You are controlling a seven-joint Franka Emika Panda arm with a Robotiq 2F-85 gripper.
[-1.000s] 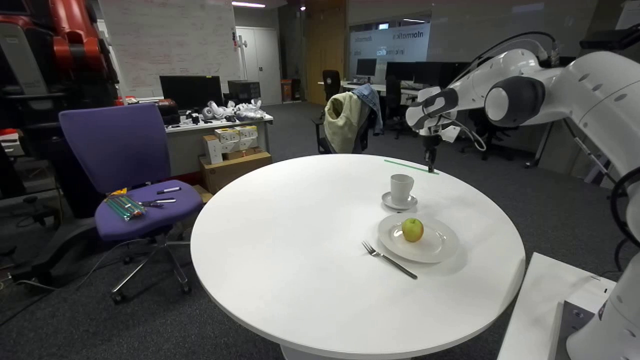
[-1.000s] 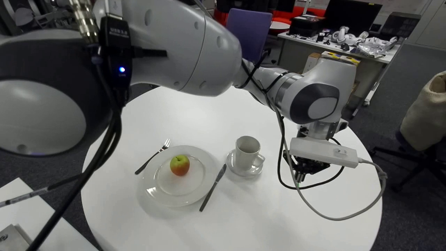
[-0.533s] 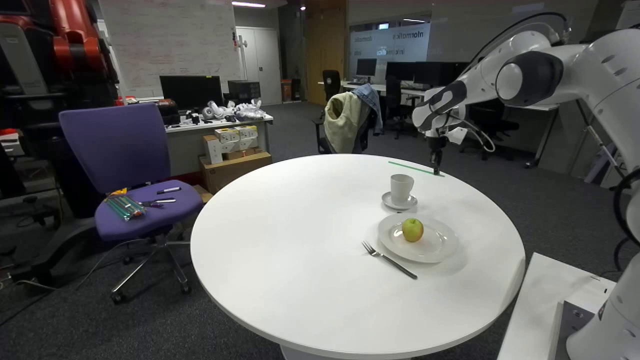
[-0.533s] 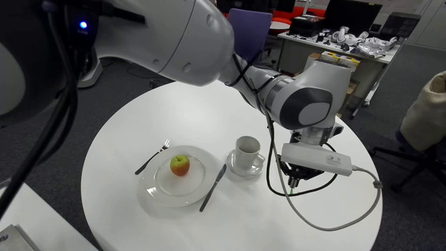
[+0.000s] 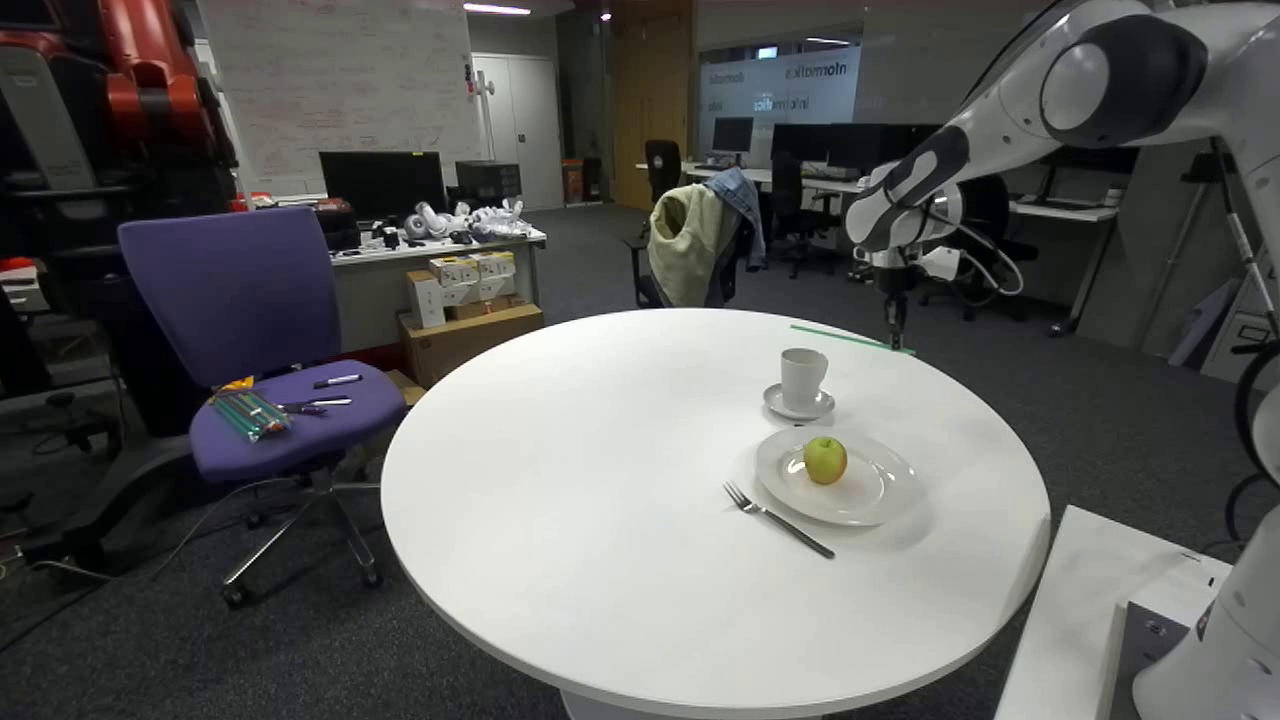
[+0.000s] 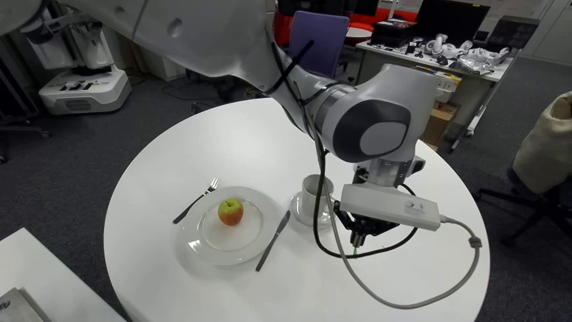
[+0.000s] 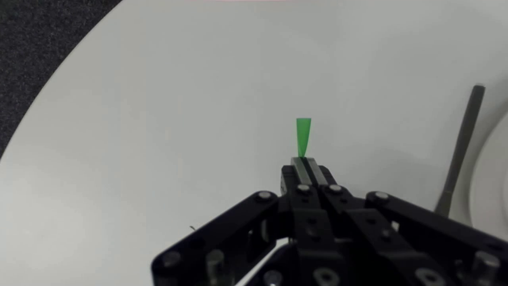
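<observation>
You have the hand (image 7: pixel 304 160) pinched narrow on a green straw (image 7: pixel 303 130) near one end, over the table (image 5: pixel 560 480). The cup (image 5: pixel 802 376) on its saucer (image 5: pixel 774 402) stands near it; the plate (image 6: pixel 214 248) with the apple (image 6: pixel 231 212) lies farther off, past the knife (image 6: pixel 273 241).

Glass panel (image 5: pixel 780 90), in an exterior view, upper frame right of centre: repeated lettering read "informatics", partly blurred | Whiteboard (image 5: pixel 340 90), upper left of the same frame: handwriting was too faint to read
</observation>
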